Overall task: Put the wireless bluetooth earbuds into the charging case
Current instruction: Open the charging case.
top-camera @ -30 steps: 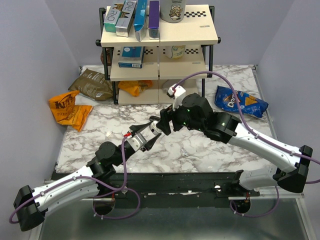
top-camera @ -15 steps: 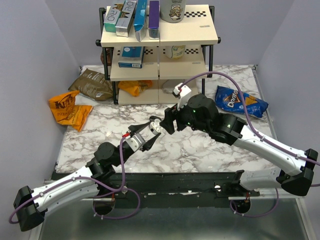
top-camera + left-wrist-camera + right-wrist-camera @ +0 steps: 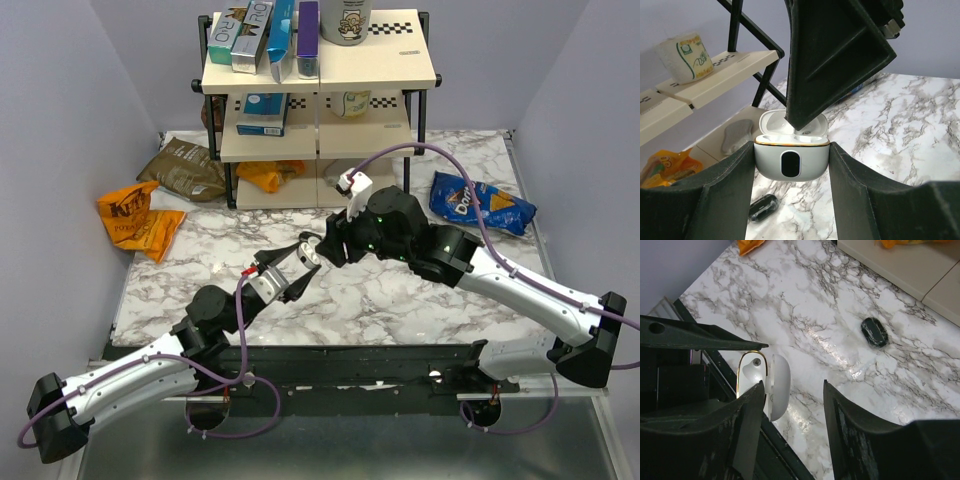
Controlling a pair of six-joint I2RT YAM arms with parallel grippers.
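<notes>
Clamped the open charging case (image 3: 792, 165) in the left gripper (image 3: 791, 150), lid up. Held the right gripper (image 3: 792, 387) spread and empty, a fingertip at the case's mouth. Left one socket bare, a black oval piece on the bench (image 3: 805, 300) beyond it: insertion not yet finished.

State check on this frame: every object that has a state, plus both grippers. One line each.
charging case: lid open, held above the table.
left gripper: shut on the charging case, one finger on each side.
right gripper: open, nothing visible between the fingers, one fingertip over the case's open top.
black oval piece: lying on the marble table, untouched; cannot tell if it is a case.
Doritos bag: lying flat on the table.
</notes>
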